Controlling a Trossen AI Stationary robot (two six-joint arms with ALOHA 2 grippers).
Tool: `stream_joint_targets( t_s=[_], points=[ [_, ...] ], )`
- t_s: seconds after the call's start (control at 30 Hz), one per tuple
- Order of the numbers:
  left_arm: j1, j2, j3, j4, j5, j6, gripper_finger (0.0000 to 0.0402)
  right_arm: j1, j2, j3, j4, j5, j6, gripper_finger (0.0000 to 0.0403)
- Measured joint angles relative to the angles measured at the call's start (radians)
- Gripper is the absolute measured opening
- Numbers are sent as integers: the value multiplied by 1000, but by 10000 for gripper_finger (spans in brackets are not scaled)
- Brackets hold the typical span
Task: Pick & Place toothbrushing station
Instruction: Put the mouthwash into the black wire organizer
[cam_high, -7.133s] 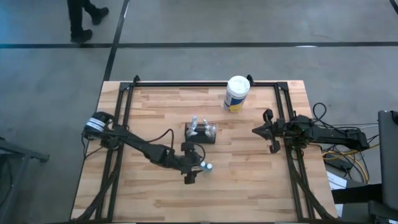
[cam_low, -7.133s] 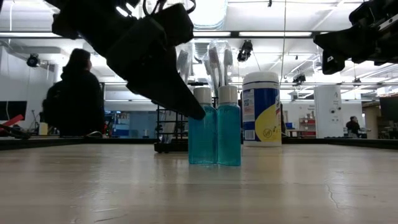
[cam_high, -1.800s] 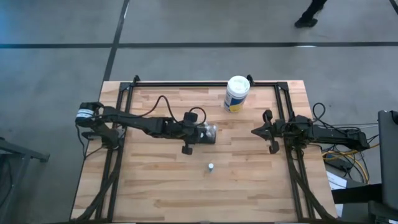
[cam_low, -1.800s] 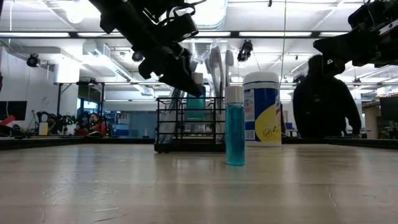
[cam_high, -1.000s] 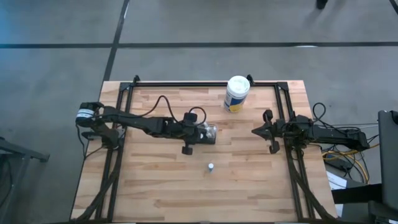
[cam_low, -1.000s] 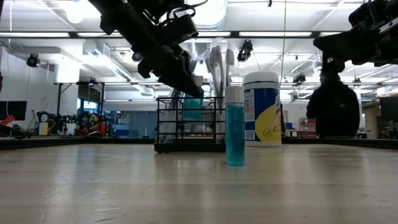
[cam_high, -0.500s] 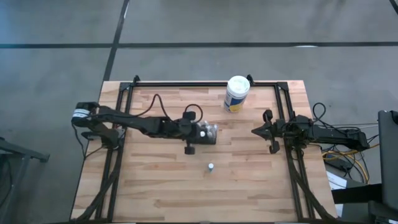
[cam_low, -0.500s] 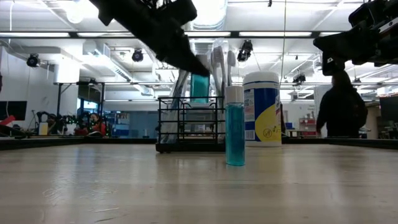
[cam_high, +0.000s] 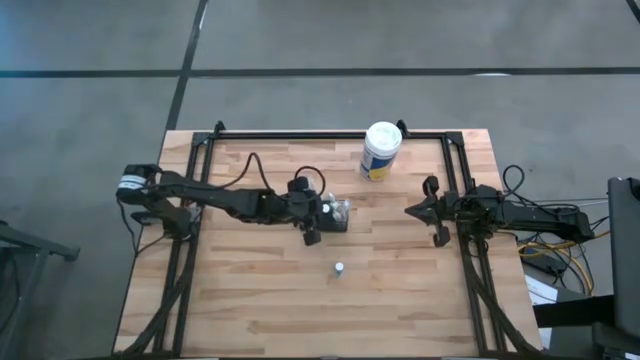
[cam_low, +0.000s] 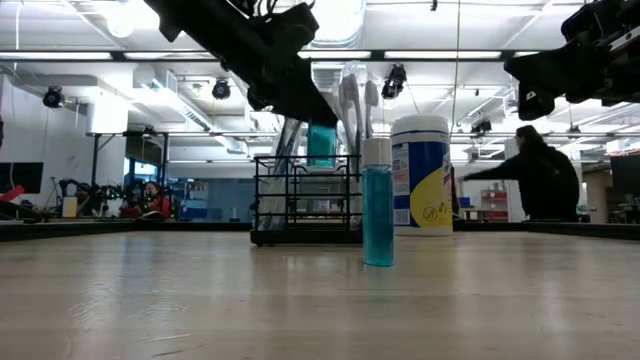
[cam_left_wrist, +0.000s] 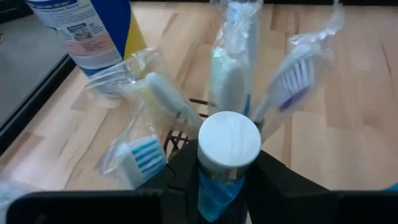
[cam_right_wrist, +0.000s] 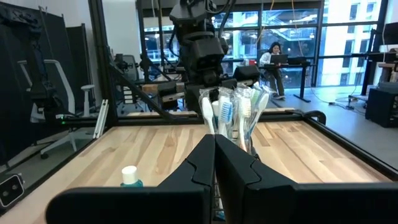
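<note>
One bottle (cam_left_wrist: 227, 155) in left gripper (cam_left_wrist: 217, 180), just above caddy (cam_low: 305, 200).

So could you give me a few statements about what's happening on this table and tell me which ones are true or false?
1. The left gripper holds a small blue-liquid bottle with a white cap over the black wire caddy. True.
2. A second blue bottle lies tipped over on the wooden table. False: it stands upright, in front of the caddy.
3. The right gripper is gripping the white cylindrical canister. False: it is shut on nothing, apart from the canister, at the table's right side.
4. Wrapped toothbrushes stand in the caddy. True.
</note>
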Motion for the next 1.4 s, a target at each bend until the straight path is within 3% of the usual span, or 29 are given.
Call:
stream_joint_targets(
  t_s=[0.67, 1.2, 1.4],
  points=[
    [-11, 113, 2, 25, -9, -13, 94, 0, 1, 0, 18, 0, 6, 8],
    [-11, 126, 2, 18, 5, -21, 95, 0, 1, 0, 20, -5, 8, 8],
    [-10, 126, 2, 17, 9, -33, 122, 0, 0, 0, 21, -5, 8, 8]
  ],
)
